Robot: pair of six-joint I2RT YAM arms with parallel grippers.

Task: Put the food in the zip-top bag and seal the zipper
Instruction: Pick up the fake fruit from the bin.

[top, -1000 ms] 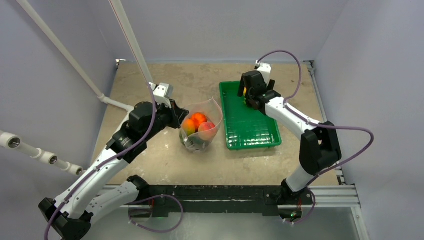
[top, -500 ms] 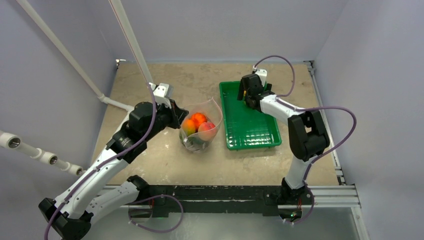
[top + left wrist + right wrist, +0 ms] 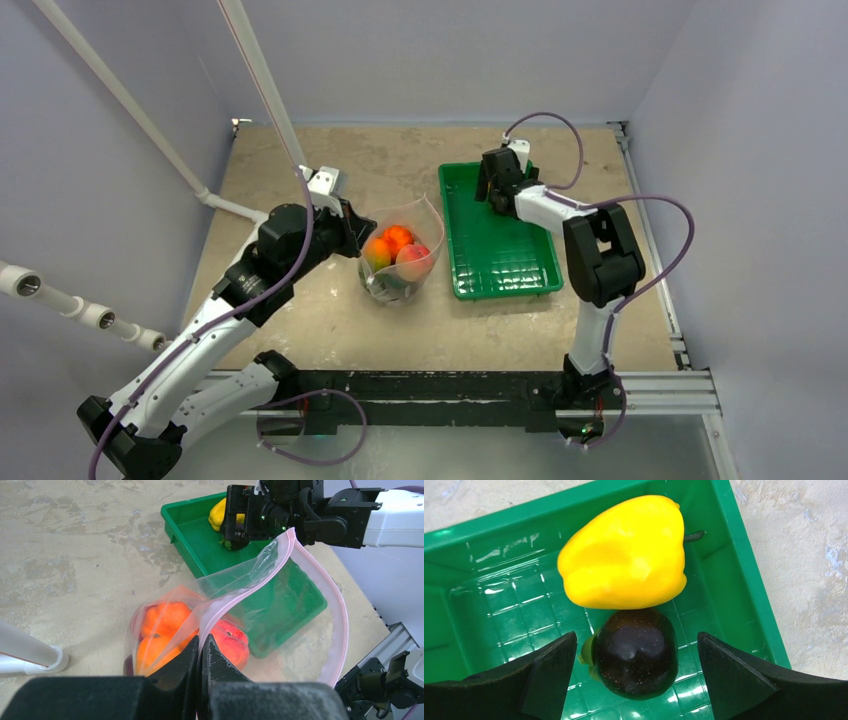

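Observation:
The clear zip-top bag stands open on the table, its pinkish zipper curving around the mouth. My left gripper is shut on the near rim of the bag, holding it up. Inside lie orange fruits and a red peach. At the far end of the green tray, a yellow pepper touches a dark purple eggplant. My right gripper is open, one finger on each side of the eggplant, not touching it. From above, that gripper sits over the tray's far end.
White pipes slant along the left wall, with one pipe foot close to the bag. A metal rail runs along the near table edge. The tray lies just right of the bag.
The right arm has folded its elbow inward and lowered its gripper at the tray's far end. The left arm and bag have not moved.

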